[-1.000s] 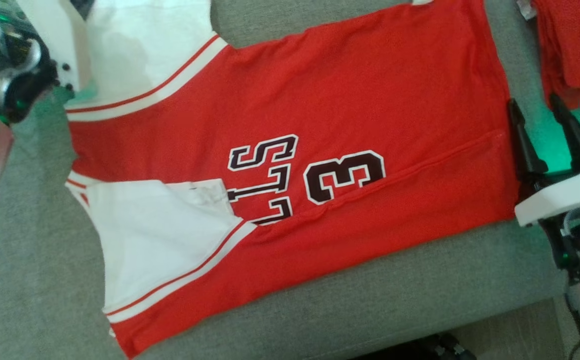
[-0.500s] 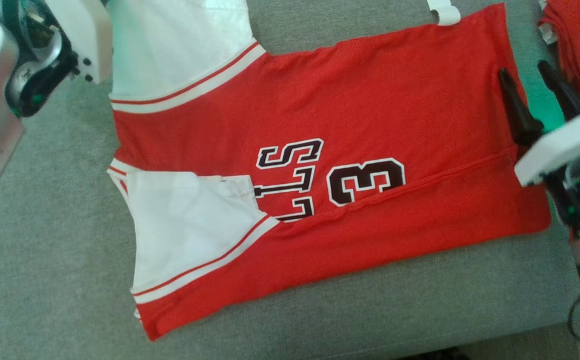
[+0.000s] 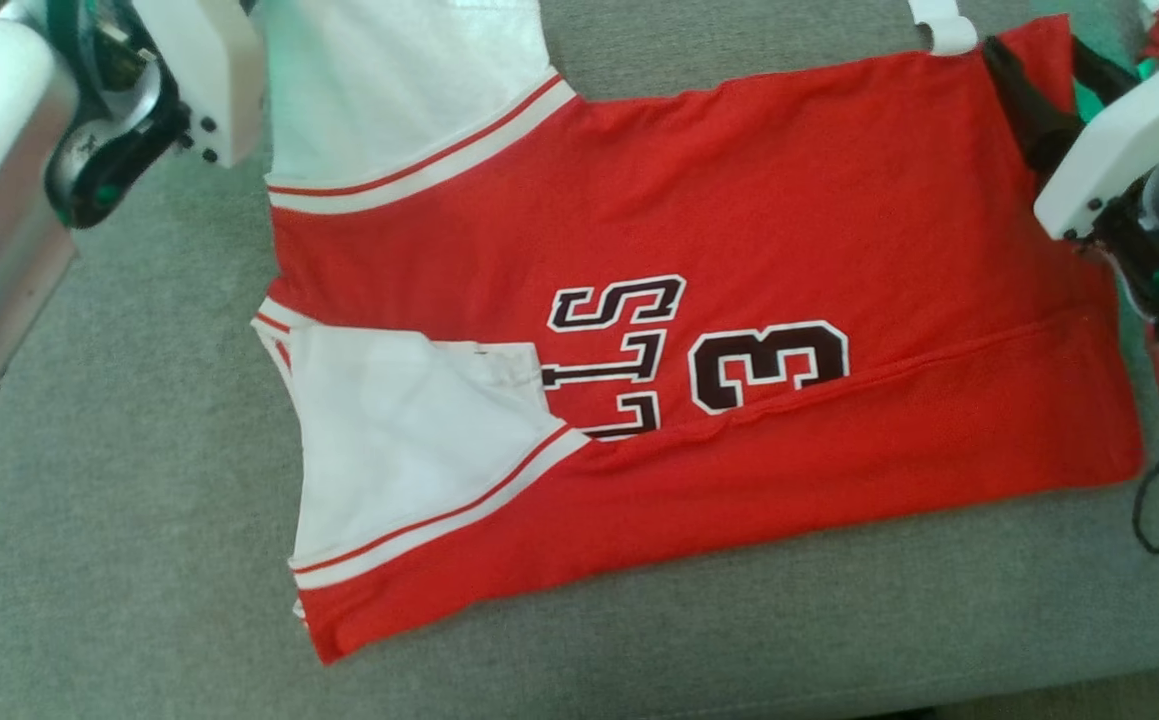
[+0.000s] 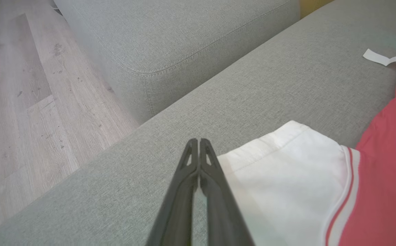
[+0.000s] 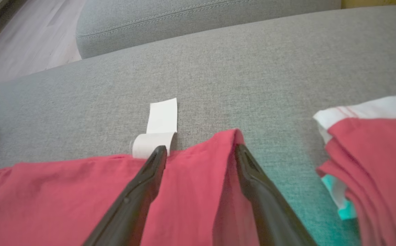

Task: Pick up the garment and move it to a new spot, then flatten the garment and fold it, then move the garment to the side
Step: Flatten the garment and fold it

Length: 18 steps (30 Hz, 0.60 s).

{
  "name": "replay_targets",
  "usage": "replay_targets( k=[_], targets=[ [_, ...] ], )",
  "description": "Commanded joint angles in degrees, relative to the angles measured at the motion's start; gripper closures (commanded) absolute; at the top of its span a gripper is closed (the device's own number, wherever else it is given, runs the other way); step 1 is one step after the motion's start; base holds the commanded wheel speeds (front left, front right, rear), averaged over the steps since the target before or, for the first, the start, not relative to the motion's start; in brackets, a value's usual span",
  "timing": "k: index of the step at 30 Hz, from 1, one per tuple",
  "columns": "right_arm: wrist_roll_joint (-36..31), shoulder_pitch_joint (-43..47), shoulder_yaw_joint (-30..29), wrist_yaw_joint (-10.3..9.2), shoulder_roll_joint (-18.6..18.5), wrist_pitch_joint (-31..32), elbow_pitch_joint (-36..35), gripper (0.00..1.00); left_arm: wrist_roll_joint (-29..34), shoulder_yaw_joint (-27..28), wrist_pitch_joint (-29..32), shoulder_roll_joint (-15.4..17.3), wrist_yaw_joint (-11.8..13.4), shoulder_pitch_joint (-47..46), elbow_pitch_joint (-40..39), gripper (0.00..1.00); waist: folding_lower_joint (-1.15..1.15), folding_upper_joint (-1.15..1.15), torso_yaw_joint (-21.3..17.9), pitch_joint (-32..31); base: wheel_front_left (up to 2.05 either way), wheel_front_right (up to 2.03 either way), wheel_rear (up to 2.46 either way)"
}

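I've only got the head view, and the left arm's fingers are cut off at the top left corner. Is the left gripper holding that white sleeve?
Observer: No. The left wrist view shows the left gripper shut with nothing between its fingers, tips over bare sofa cushion beside the white sleeve.
Operator: And the right one, has it got the hem?
Observer: Not yet. In the right wrist view the right gripper is open, its fingers straddling the red corner of the jersey, with the white tag just past one tip.

left gripper (image 4: 198,141): fingers pressed together | right gripper (image 5: 200,149): fingers spread wide
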Motion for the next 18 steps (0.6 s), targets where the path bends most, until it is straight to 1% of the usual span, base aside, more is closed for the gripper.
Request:
replay_targets(
  k=[1, 2, 3, 5, 6, 8, 9, 10, 11, 14, 18],
  targets=[
    [0.1, -1.1, 0.7, -0.05, -0.6, -0.3, -1.1, 0.00, -0.3, 1.8, -0.7, 1.7, 0.1, -3.9, -0.5, 1.00, 0.00, 0.00, 0.3, 0.0, 0.00, 0.00, 0.00],
    [0.1, -1.5, 0.9, -0.05, -0.7, -0.6, -0.5, 0.03, -0.5, 1.3, -1.0, 1.6, 0.1, -4.1, -0.3, 1.00, 0.00, 0.00, 0.4, 0.0, 0.00, 0.00, 0.00],
    [0.1, -1.9, 1.2, -0.05, -0.7, -0.8, 0.1, 0.12, -0.7, 0.9, -1.3, 1.6, 0.1, -4.3, -0.1, 1.00, 0.00, 0.00, 0.5, 0.0, 0.00, 0.00, 0.00],
    [0.3, -2.6, 1.8, -0.05, -0.8, -1.0, 1.1, 0.35, -1.1, 0.0, -1.9, 1.5, 0.1, -4.6, 0.2, 1.00, 0.00, 0.00, 0.7, -0.1, 0.00, 0.00, 0.00],
    [0.2, -3.0, 2.2, -0.05, -1.1, -1.2, 1.6, 0.42, -1.2, -0.6, -2.2, 1.5, 0.1, -4.8, 0.4, 1.00, 0.00, 0.00, 0.8, -0.1, 0.00, 0.00, 0.00],
    [0.4, -3.8, 2.6, -0.05, -1.3, -1.9, 2.6, 0.62, -1.2, -1.6, -3.2, 1.5, 0.1, -5.2, 0.6, 1.00, 0.00, 0.00, 0.9, -0.2, 0.00, 0.00, 0.00],
    [0.5, -4.1, 2.7, -0.05, -1.4, -2.2, 3.1, 0.68, -0.9, -2.0, -3.9, 1.5, 0.1, -5.5, 0.7, 1.00, 0.00, 0.00, 1.0, -0.3, 0.00, 0.00, 0.00],
    [0.4, -4.4, 2.8, -0.05, -1.6, -2.7, 3.5, 0.80, -0.4, -2.6, -4.8, 1.7, 0.1, -5.9, 1.0, 1.00, 0.00, 0.00, 1.0, -0.3, 0.00, 0.00, 0.00],
    [0.3, -4.8, 2.8, -0.05, -1.7, -3.3, 3.9, 1.00, -0.2, -3.0, -5.4, 1.7, 0.1, -6.1, 1.3, 1.00, 0.00, 0.00, 1.0, -0.4, 0.00, 0.00, 0.00],
    [0.7, -5.7, 2.9, -0.05, -1.7, -5.1, 5.0, 1.00, 0.9, -4.2, -8.1, 1.9, 0.1, -7.2, 2.5, 1.00, 0.00, 0.00, 1.0, -0.5, 0.00, 0.00, 0.00],
    [1.8, -7.1, 2.8, -0.05, -1.8, -7.7, 5.9, 1.00, 2.5, -4.3, -13.5, 1.5, 0.1, -8.6, 5.3, 1.00, 0.00, 0.00, 1.1, -0.7, 0.00, 0.00, 0.00]
  ],
)
